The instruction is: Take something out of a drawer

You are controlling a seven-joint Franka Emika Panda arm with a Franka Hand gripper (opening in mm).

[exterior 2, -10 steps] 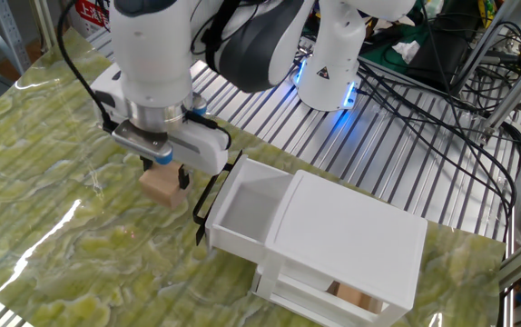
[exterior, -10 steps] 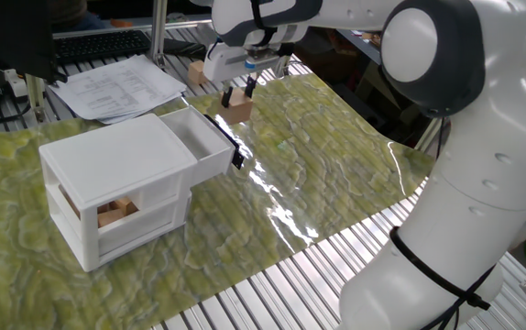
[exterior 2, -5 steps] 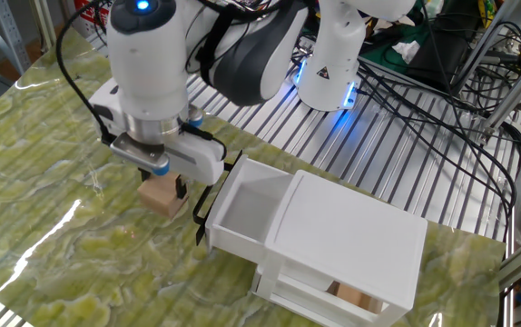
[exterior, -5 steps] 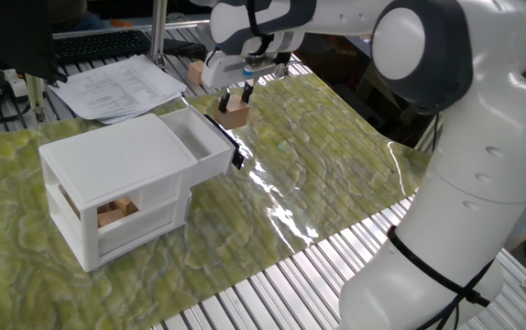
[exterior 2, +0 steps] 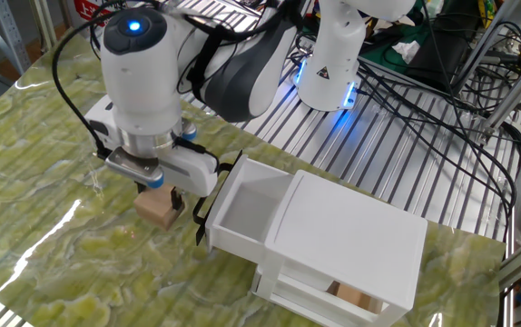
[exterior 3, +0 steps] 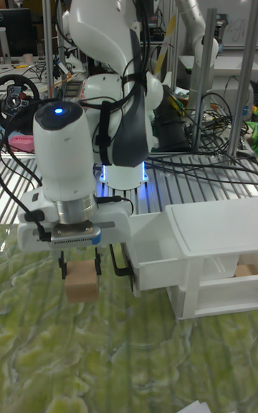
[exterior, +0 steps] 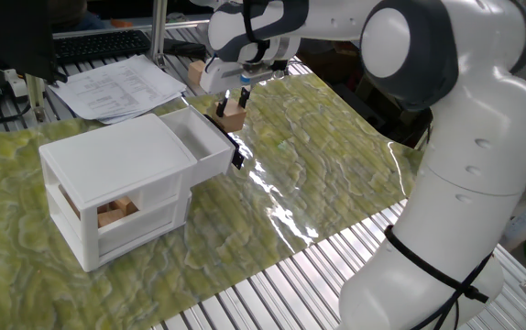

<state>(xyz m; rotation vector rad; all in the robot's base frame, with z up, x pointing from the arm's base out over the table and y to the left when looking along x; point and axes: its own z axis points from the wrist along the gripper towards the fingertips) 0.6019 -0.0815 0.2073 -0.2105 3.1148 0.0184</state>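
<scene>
The block (exterior 2: 156, 207) is gripped between the claw (exterior 2: 158, 193) fingers, low over the counter (exterior 2: 52, 227), just beside the open drawer (exterior 2: 240, 216) handle. Open mat is seen on its far side.

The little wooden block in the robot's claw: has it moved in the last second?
Yes. The gripper carried the wooden block further away from the open upper drawer and down toward the green mat, jaws still closed on it. The drawer box has not moved.
</scene>
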